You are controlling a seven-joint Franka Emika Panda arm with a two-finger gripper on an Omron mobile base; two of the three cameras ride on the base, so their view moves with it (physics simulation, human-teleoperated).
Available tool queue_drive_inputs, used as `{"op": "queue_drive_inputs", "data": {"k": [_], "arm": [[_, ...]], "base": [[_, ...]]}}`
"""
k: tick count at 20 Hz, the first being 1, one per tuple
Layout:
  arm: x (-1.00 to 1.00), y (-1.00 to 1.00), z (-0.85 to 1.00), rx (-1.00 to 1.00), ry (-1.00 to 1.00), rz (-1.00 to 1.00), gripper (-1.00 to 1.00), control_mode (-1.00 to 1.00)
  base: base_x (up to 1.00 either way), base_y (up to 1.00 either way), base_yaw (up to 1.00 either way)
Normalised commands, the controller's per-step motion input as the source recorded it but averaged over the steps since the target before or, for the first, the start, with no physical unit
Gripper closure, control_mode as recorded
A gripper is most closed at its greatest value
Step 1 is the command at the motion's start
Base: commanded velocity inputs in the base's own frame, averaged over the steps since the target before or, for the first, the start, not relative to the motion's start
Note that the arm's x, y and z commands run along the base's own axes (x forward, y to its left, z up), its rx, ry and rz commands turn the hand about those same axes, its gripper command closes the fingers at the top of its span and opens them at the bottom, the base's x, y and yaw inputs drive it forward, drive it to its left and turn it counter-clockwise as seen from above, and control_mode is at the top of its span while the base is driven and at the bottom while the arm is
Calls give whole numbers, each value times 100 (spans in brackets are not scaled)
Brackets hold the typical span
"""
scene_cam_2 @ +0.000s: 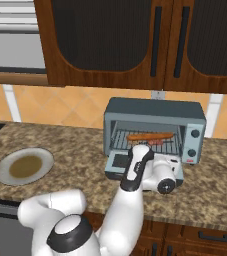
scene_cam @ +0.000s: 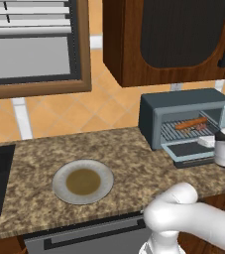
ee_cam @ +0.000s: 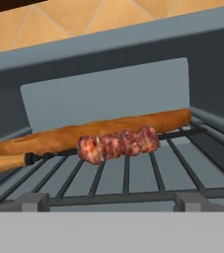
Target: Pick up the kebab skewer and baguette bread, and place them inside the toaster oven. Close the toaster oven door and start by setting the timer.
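Baguette bread (ee_cam: 98, 129): long, crusty, on wire rack | kebab skewer (ee_cam: 117, 144): lumpy meat, touching it | pincer: released

Matt grey-blue metal toaster oven (scene_cam_2: 155, 111), speckled stone counter (scene_cam: 129, 158), dark glossy wood cabinets (scene_cam_2: 110, 50).

On the counter (scene_cam: 134, 154) the oven (scene_cam: 186, 121) stands with its door (scene_cam: 189, 150) down, bread (scene_cam: 191, 123) on its rack, a plate (scene_cam: 83, 181) well left.

granite counter (scene_cam: 129, 154) bears the toaster oven (scene_cam: 183, 111) and a plate (scene_cam: 83, 181).
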Motion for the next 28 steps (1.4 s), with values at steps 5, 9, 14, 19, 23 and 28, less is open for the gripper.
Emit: {"op": "queue_drive_inputs", "data": {"k": [5, 9, 14, 19, 23, 28], "arm": [[31, 0, 0, 0, 0, 0, -100, -100], [30, 0, 0, 0, 0, 0, -100, -100], [30, 0, 0, 0, 0, 0, -100, -100], [28, 0, 0, 0, 0, 0, -100, -100], [27, 0, 0, 0, 0, 0, -100, -100], [25, 0, 0, 0, 0, 0, -100, -100]], "base": [[0, 0, 0], [0, 0, 0], [0, 0, 0], [0, 0, 0], [0, 0, 0], [0, 0, 0]]}}
